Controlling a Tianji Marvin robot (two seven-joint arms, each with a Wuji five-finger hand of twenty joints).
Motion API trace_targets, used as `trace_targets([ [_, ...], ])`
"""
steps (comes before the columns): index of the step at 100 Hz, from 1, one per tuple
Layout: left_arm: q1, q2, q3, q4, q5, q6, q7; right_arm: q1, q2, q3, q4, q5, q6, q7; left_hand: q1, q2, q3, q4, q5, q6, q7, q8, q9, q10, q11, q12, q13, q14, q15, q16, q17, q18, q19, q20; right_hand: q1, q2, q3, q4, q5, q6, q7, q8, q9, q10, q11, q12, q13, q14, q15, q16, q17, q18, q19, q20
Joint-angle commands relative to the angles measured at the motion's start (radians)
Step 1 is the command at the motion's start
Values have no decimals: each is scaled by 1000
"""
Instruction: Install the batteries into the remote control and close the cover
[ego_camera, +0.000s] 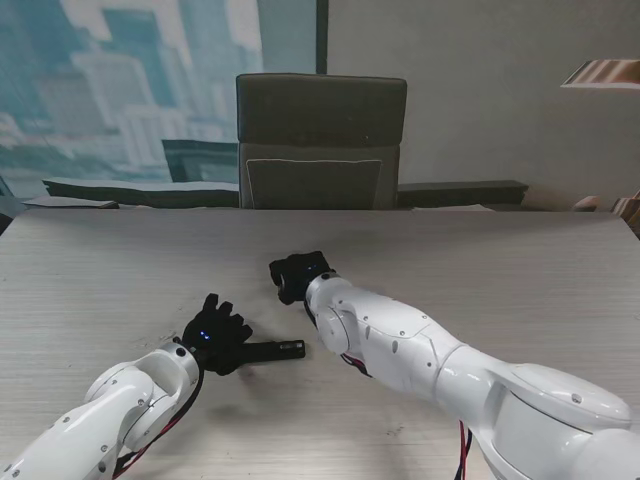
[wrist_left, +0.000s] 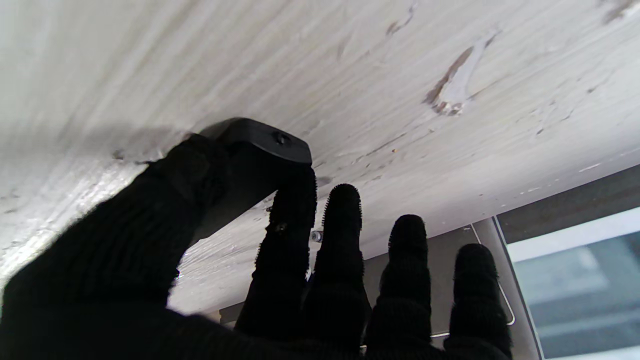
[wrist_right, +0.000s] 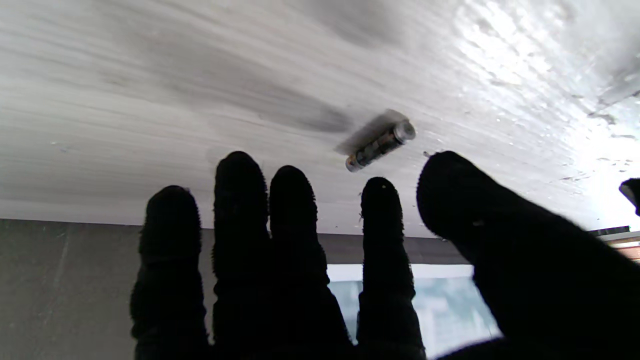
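The left hand (ego_camera: 216, 335) pinches the remote control (ego_camera: 275, 349) at one end: in the left wrist view the thumb and the first finger (wrist_left: 287, 220) press on the two sides of the black body (wrist_left: 255, 145), while the other fingers stay straight and touch nothing. In the stand view the remote control lies on the tabletop (ego_camera: 120, 270) with its long axis running left to right, and its free end points toward the right arm.

The right hand (ego_camera: 298, 276) is farther from me than the remote control and holds nothing. Its fingers are partly curled, with the palm toward the tabletop. In the right wrist view one battery (wrist_right: 380, 142) lies flat on the wood just beyond the tips, in the gap between the thumb (wrist_right: 450, 185) and the first finger (wrist_right: 382, 205). Its long axis goes slanted across the line of the fingers, so I judge that a pinch of thumb and first finger could close on its sides.

The right hand is clearly the nearer one to the battery. I cannot see a second battery, and I cannot see the cover or the battery compartment.
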Motion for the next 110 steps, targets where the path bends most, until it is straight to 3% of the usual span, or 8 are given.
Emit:
trace_targets([
  [1, 16, 3, 8, 21, -2, 7, -33, 11, -6, -7, 18, 4, -16, 11, 117, 27, 66, 70, 90, -201, 145, 46, -12, -13, -7, 10, -4, -1, -6, -11, -12, 14, 4, -14, 44, -20, 48, 28, -57, -56, 24, 24, -31, -25, 41, 19, -22, -23, 13, 20, 6, -31, 15, -4],
  [8, 16, 3, 8, 21, -3, 8, -35, 20, -14, -15, 46, 8, -46, 9, 116, 29, 64, 69, 89, -200, 145, 46, -12, -14, -8, 10, -4, -1, -5, -11, -12, 14, 4, -14, 88, -20, 76, 28, -81, -90, 33, 27, -47, -35, 50, 24, -24, -34, 18, 24, 9, -40, 19, -3],
  [20, 13, 2, 11, 25, -8, 10, -33, 28, -30, -21, 85, 24, -80, 5, 118, 31, 62, 70, 87, -198, 147, 48, -13, -14, -8, 10, -4, -1, -6, -11, -11, 14, 4, -14, 208, -65, 110, -94, -87, -120, 59, 34, -74, -32, 79, -40, -32, -47, 29, 32, 6, -42, 20, -4],
  [40, 12, 2, 12, 27, -11, 11, -36, 39, -51, -32, 132, 30, -124, -11, 119, 31, 60, 70, 87, -197, 148, 48, -13, -13, -7, 10, -4, -1, -6, -11, -11, 12, 3, -15, 245, -62, 112, -122, -91, -135, 73, 40, -100, -35, 95, -49, -37, -60, 36, 37, 4, -49, 17, -5],
  [47, 11, 2, 13, 28, -13, 12, -36, 42, -58, -35, 147, 31, -136, -21, 118, 33, 60, 70, 87, -196, 148, 48, -12, -15, -7, 10, -5, -2, -6, -11, -11, 12, 3, -15, 192, -41, 107, -95, -97, -115, 77, 42, -109, -41, 104, -42, -37, -65, 38, 38, 5, -55, 17, -6],
  [53, 10, 2, 14, 29, -13, 12, -36, 44, -65, -36, 160, 30, -141, -33, 118, 33, 60, 71, 87, -195, 148, 48, -12, -14, -7, 10, -3, -2, -5, -11, -11, 12, 3, -15, 109, -8, 90, 4, -104, -75, 83, 42, -113, -47, 104, 10, -35, -67, 42, 41, 6, -57, 18, -7],
  [73, 9, 2, 15, 31, -14, 13, -37, 48, -86, -39, 185, 35, -105, -47, 119, 32, 60, 70, 87, -195, 147, 47, -13, -15, -8, 10, -2, -3, -5, -11, -11, 13, 3, -15, -140, 87, -64, 14, -38, 175, 109, 45, -86, -33, 93, 34, -11, -54, 46, 38, 28, -41, 24, -7],
  [110, 10, 2, 11, 27, -16, 9, -46, 60, -146, -55, 281, 64, -62, -47, 120, 33, 58, 70, 87, -193, 148, 48, -13, -15, -8, 10, -4, -2, -7, -11, -11, 13, 2, -15, -144, 146, -134, 16, 231, 110, 174, 75, 0, -18, 73, 25, 38, -19, 51, 27, 46, -9, 27, -7],
])
